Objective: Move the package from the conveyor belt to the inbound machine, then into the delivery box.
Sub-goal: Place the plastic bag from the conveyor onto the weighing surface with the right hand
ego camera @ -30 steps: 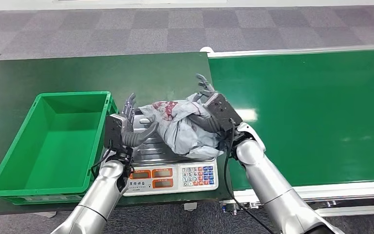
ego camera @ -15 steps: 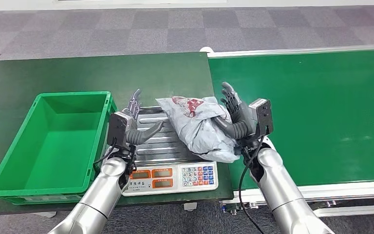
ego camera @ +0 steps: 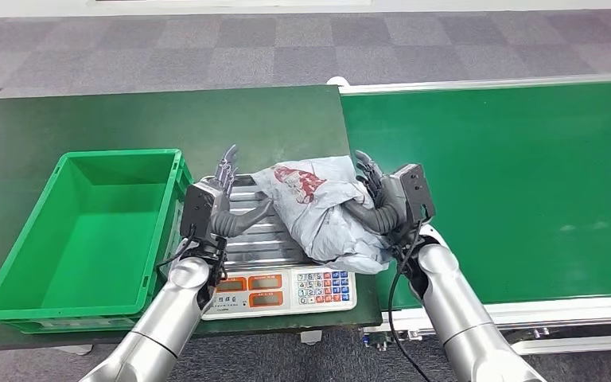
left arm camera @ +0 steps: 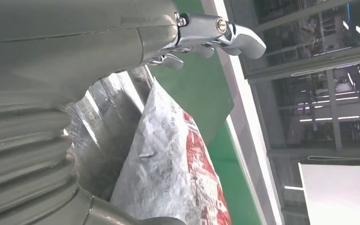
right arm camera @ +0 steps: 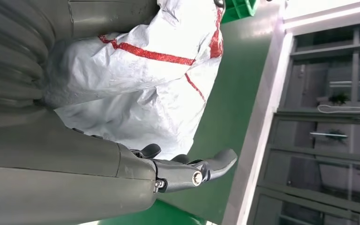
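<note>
Two hands flanked the package [ego camera: 318, 211], which lay on the steel platform of the weighing scale [ego camera: 274, 274], the inbound machine as I judged it. Its long axis ran slantwise, from the far left corner toward the near right edge, where it hung a little over the side toward the conveyor belt [ego camera: 509, 183]. The right hand [ego camera: 382, 199] was against the package's right side, thumb curved onto the bag and fingers spread upward; it cupped more than it gripped. The left hand [ego camera: 221, 205] stood just beside the left end, fingers apart, thumb reaching toward the bag; whether it touched, I could not tell. The delivery box [ego camera: 87, 231] was to the left of the scale, so the package had to travel leftward, past the left hand.
</note>
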Robot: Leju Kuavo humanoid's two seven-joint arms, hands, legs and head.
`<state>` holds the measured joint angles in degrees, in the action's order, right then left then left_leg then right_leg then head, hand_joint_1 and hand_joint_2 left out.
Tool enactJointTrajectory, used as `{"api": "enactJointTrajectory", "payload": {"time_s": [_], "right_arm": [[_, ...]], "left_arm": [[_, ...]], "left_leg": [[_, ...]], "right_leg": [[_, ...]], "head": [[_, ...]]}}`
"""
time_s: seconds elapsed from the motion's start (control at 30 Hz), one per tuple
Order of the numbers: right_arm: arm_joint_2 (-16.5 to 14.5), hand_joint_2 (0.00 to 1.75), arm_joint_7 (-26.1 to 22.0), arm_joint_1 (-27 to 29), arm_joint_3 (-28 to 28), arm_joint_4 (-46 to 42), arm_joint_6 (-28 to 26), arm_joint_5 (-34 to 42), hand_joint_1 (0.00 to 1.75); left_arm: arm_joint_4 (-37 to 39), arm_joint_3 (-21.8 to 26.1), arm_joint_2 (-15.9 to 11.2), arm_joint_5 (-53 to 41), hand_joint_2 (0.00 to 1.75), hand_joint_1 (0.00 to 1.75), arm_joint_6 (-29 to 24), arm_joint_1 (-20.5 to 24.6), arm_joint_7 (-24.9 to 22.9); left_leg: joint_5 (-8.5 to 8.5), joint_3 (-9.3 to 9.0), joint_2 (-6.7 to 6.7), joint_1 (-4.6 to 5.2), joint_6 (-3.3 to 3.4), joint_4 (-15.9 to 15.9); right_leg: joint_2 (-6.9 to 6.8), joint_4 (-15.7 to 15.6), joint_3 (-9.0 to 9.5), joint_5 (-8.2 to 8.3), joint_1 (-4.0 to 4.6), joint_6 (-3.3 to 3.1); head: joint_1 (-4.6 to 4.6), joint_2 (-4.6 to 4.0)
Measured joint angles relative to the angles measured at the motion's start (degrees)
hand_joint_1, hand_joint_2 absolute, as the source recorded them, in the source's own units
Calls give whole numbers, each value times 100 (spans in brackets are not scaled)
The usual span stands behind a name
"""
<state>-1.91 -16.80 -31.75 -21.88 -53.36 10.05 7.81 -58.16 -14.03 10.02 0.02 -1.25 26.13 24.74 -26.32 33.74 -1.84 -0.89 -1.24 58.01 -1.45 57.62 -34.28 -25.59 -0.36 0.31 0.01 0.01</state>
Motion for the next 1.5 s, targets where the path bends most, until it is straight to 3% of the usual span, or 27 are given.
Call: {"api": "enactJointTrajectory", "payload": {"time_s": [0.2, 0.43, 0.57, 0.77, 1.13, 1.27, 1.5], "right_arm": [[-70, 175, -69, -322, -80, 323, 419, -212, 0], [-133, 175, -1159, -509, -331, 560, 1651, -366, 0], [-133, 175, -1572, -441, -419, 385, 1669, -915, 0], [-128, 175, -1807, -98, -439, -261, 1646, -1416, 0], [-108, 175, -2259, 424, -213, -1122, 2686, -597, 0], [-183, 175, -2086, 556, 97, -1275, 2378, -145, 0], [-322, 175, -1625, 839, 891, -1380, 604, -61, 0]], "left_arm": [[19, -104, 5, -38, 175, 0, 84, 67, -15], [188, -230, 5, -128, 175, 0, 278, 290, 41], [262, -248, -7, -129, 175, 0, 287, 339, 101], [293, -248, -34, -179, 175, 0, 369, 340, 127], [432, -248, 30, -295, 175, 0, 479, 501, 129], [445, -248, 38, -369, 175, 0, 458, 503, 160], [265, -272, 21, -891, 175, 0, 355, 354, 203]], "left_leg": [[1, 0, 0, 0, 0, 0], [2, 0, 0, 0, 0, 0], [1, 0, 0, 0, 0, 0], [1, 1, 0, 0, 0, 0], [1, 0, 0, 1, 1, 0], [1, 0, 0, 1, 1, 0], [1, 1, 1, 3, 1, 0]], "right_leg": [[0, 0, 0, 2, 0, 1], [0, 1, -1, 2, 0, 0], [0, 1, -1, 2, 0, 0], [0, 0, -3, 1, 0, 1], [0, 0, -2, 2, -1, 1], [0, 0, -2, 2, -1, 1], [-1, 0, -2, 2, -4, 1]], "head": [[0, -1], [-1, -1], [-1, -1], [-1, -1], [-1, -1], [-1, -1], [1, -1]]}}
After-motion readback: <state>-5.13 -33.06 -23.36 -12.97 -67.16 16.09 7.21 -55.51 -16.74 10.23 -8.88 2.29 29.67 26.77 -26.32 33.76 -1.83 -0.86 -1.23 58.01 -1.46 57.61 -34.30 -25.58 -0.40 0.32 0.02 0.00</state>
